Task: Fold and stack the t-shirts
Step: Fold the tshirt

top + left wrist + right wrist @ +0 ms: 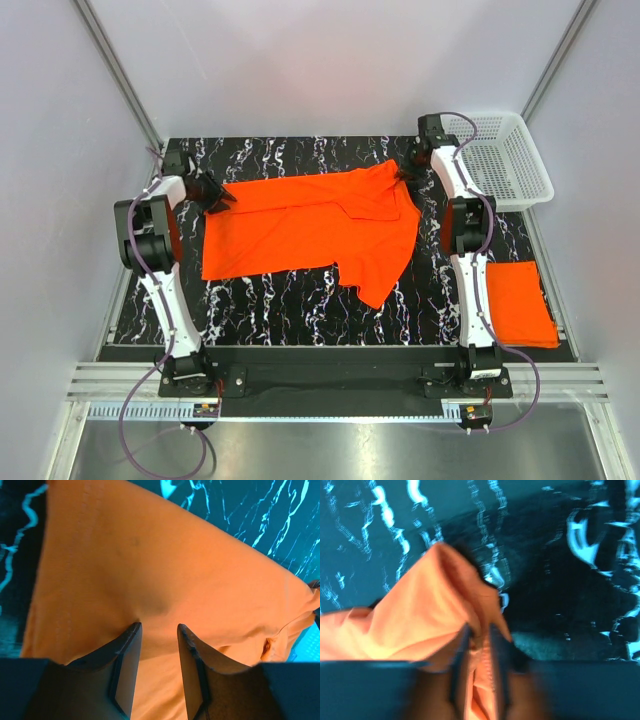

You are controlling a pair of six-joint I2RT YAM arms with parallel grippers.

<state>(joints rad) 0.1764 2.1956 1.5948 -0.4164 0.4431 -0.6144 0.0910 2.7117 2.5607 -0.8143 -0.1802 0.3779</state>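
Observation:
A bright orange t-shirt (300, 225) lies spread across the middle of the black marbled table (300, 300), with one part hanging down toward the near right. My left gripper (218, 195) is at the shirt's far left corner. In the left wrist view its jaws (159, 626) stand apart over the cloth (150, 555), which shows through the gap. My right gripper (405, 175) is at the shirt's far right corner. In the blurred right wrist view it (479, 630) is shut on a bunched fold of the cloth (420, 615). A second orange shirt (520, 300) lies folded at the near right.
A white plastic mesh basket (530, 165) stands at the far right corner, just behind my right arm. Grey walls close in the table on three sides. A metal rail runs along the near edge by the arm bases.

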